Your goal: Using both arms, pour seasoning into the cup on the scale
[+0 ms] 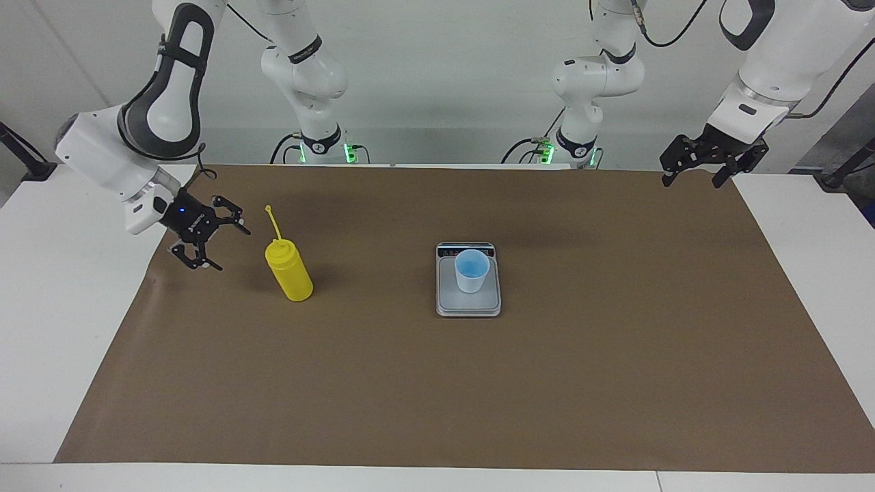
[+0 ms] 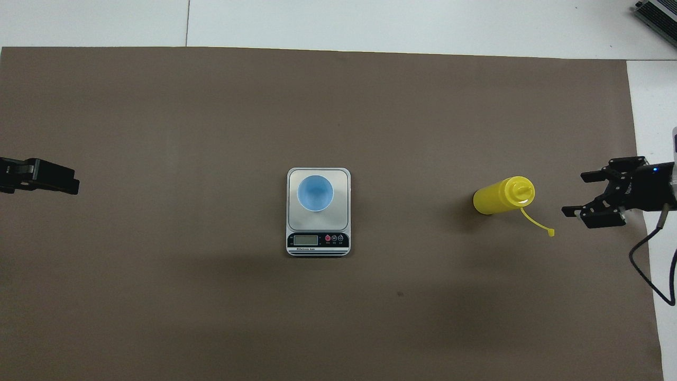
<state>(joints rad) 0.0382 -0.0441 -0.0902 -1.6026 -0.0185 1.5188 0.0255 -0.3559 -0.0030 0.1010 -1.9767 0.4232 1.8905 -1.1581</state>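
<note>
The yellow seasoning bottle (image 1: pixel 290 273) (image 2: pixel 500 197) stands upright on the brown mat toward the right arm's end of the table, its cap strap sticking out. My right gripper (image 1: pixel 232 250) (image 2: pixel 574 194) hovers open beside it, a clear gap away, holding nothing. At the table's middle, the light blue cup (image 1: pixel 471 271) (image 2: pixel 315 193) stands on the silver scale (image 1: pixel 468 304) (image 2: pixel 342 177). My left gripper (image 1: pixel 690 183) (image 2: pixel 71 184) waits open and raised over the mat's edge at the left arm's end.
A brown mat (image 1: pixel 478 396) covers most of the white table (image 1: pixel 41 307). A black cable (image 2: pixel 648 264) hangs from the right wrist over the mat's edge. The scale's display strip (image 2: pixel 317 241) faces the robots.
</note>
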